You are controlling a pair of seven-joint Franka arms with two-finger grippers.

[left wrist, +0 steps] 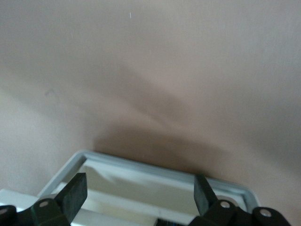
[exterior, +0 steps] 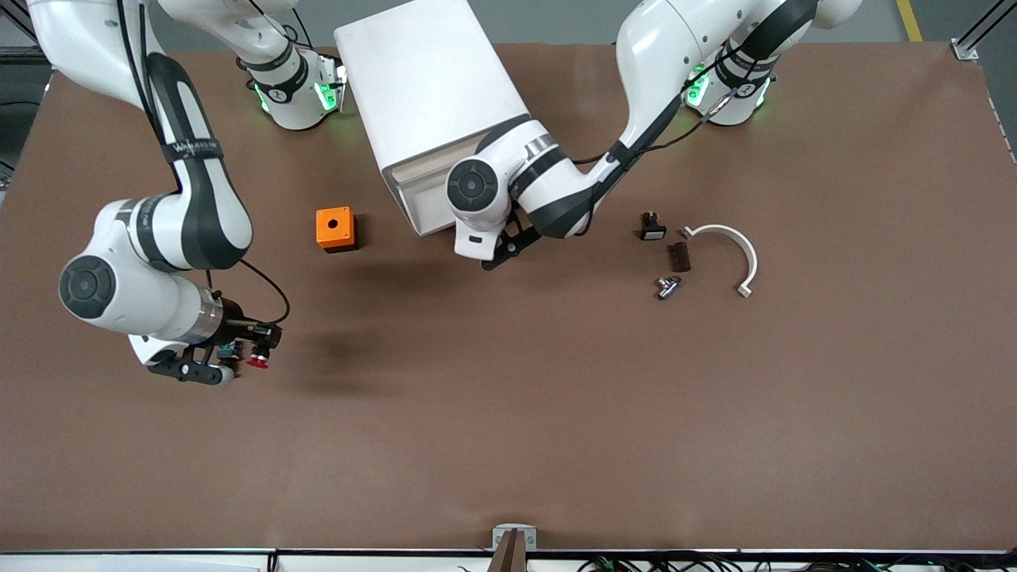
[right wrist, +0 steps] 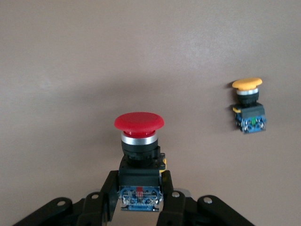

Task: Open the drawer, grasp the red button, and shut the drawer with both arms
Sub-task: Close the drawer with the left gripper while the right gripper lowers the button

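My right gripper (exterior: 248, 349) is shut on the black-blue body of the red-capped button (exterior: 257, 361) and holds it well above the table at the right arm's end. In the right wrist view the button (right wrist: 139, 136) stands cap-up between the fingers of that gripper (right wrist: 140, 197). My left gripper (exterior: 499, 253) is low at the front of the white cabinet (exterior: 429, 87), over the drawer (exterior: 417, 189). In the left wrist view it (left wrist: 139, 192) is open, and the drawer's white rim (left wrist: 160, 169) lies between its fingers. How far out the drawer stands is hidden by the arm.
An orange-yellow-capped button (right wrist: 248, 106) lies on the table near the held one. An orange box (exterior: 336, 229) stands beside the cabinet. Toward the left arm's end lie a small black part (exterior: 652, 226), a brown piece (exterior: 679, 256), a metal fitting (exterior: 667, 286) and a white curved bracket (exterior: 727, 246).
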